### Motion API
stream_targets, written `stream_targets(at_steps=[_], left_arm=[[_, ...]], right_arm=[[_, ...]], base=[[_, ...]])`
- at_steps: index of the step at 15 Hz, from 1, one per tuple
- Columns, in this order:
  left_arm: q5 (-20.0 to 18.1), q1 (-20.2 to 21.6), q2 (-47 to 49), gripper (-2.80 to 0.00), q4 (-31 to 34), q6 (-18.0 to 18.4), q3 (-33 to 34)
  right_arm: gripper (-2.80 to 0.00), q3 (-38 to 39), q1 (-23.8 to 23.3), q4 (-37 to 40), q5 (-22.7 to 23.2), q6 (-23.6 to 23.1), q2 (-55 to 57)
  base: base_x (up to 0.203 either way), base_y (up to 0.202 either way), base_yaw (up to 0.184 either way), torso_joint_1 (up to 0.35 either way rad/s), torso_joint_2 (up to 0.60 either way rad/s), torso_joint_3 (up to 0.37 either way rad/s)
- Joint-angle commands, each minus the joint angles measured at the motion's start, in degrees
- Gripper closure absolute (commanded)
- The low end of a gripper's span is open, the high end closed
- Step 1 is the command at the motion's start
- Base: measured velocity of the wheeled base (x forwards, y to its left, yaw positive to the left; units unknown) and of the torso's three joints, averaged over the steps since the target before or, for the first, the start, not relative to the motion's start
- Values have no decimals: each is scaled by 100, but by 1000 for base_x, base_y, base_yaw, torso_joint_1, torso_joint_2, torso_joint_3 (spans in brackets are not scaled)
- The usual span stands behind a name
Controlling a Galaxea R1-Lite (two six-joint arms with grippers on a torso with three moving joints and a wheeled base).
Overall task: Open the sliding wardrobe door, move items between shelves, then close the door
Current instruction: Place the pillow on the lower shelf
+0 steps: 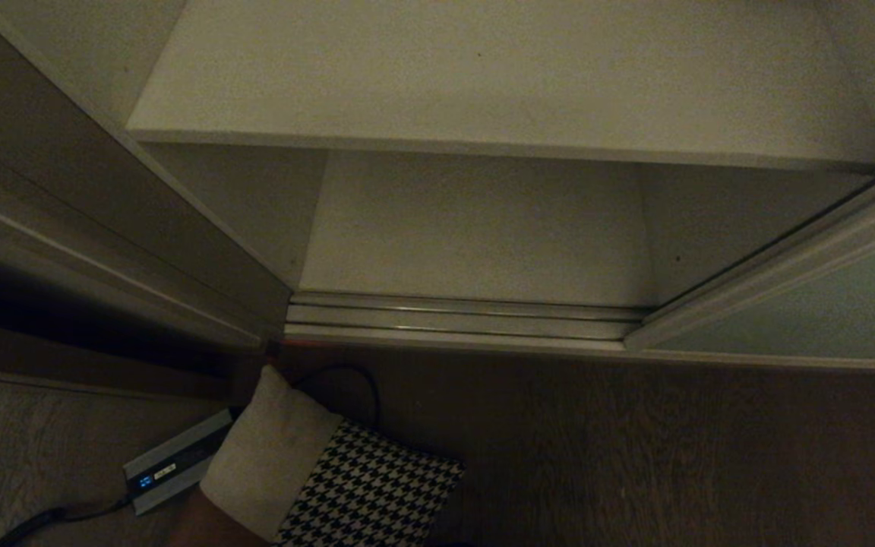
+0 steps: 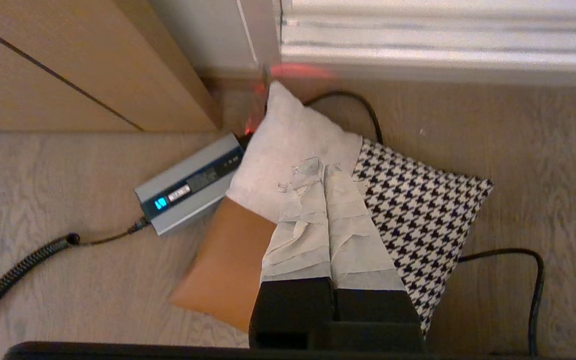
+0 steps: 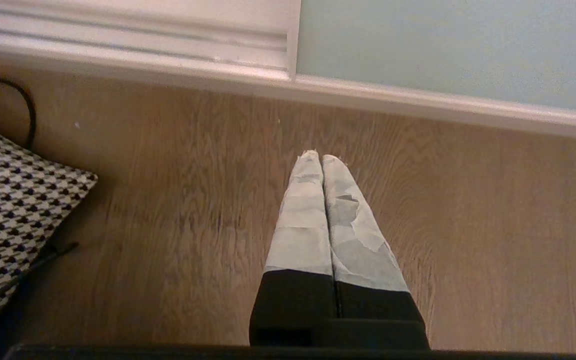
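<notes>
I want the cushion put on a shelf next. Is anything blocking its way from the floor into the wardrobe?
Nothing visible does. The sliding wardrobe door stands off to the right, so the shelves lie open beyond the floor rails, ahead of the cushion.

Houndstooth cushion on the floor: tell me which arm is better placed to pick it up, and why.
Left. The left gripper hangs shut directly above the cushion, over its cream end. The right gripper, also shut, hangs over bare floor, with the cushion off to its side.

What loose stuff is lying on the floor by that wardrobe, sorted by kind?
Cushions: 1
Power bricks: 1
Black cables: 2, a coiled one and a smooth one
Total: 4
</notes>
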Motion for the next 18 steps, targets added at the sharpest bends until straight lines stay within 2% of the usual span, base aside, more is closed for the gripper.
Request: stream_targets(at_steps=[1, 15, 18], left_arm=[[-2, 0, 10, 0, 68, 3, -22], [-11, 0, 10, 0, -26, -24, 7], [-4, 0, 20, 0, 106, 67, -37]], right_arm=[[0, 18, 1, -1, -1, -2, 7], [0, 18, 1, -1, -1, -2, 7], [0, 18, 1, -1, -1, -2, 7]], base=[[0, 0, 0, 2, -2, -193], [0, 0, 0, 3, 3, -198], [0, 0, 0, 6, 5, -82]])
